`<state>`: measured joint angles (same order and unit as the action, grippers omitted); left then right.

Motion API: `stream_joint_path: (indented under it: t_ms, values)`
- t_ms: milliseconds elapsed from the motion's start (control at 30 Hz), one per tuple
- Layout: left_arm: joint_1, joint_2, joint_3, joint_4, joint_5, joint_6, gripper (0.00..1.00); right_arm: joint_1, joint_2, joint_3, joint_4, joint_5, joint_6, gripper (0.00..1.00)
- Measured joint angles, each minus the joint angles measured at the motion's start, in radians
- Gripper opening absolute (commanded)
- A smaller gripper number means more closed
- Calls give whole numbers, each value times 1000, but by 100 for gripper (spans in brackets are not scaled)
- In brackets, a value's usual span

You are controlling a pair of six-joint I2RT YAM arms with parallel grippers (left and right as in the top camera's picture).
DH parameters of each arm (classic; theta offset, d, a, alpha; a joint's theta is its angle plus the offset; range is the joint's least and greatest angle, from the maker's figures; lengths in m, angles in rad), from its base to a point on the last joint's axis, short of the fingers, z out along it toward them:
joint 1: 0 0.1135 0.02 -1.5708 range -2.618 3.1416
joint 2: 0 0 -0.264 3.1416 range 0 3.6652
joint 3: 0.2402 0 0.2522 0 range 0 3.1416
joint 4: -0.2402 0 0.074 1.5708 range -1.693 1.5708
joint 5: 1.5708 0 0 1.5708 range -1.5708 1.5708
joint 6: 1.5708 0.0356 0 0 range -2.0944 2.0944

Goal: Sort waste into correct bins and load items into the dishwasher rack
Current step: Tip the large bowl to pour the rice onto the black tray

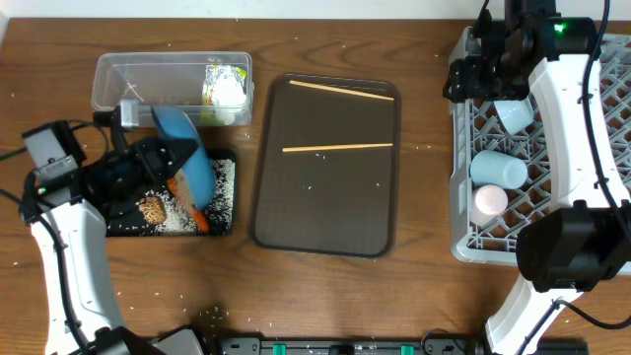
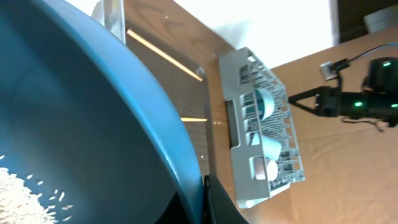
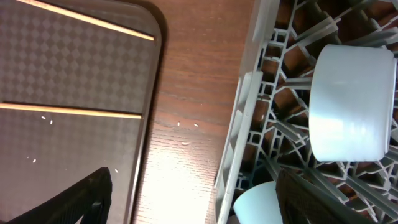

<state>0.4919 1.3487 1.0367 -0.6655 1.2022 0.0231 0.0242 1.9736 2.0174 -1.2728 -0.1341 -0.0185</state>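
Partly hidden, the left hand clamps the tilted blue bowl (rice inside); the right hand hangs spread, empty.

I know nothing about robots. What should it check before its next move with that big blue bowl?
1. Left claw gripping the big blue bowl: ok.
2. Bowl emptied: not ok, rice clings inside.
3. Carrot and brown lump inside the black tray: ok.
4. Room in the grey rack for the bowl: cannot tell, the right arm covers much.
5. Right claw free: ok, open and empty.
6. Chopsticks loaded: not ok, both lie on the brown tray.
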Motion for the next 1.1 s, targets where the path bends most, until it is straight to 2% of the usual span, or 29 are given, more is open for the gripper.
stream_joint_path:
  t_ms: [433, 1100]
  values:
    - [105, 0, 0, 26, 229, 9, 6, 0, 0, 0, -2, 0, 0, 77]
    - [120, 0, 0, -3, 322, 30, 6, 0, 0, 0, -2, 0, 0, 78]
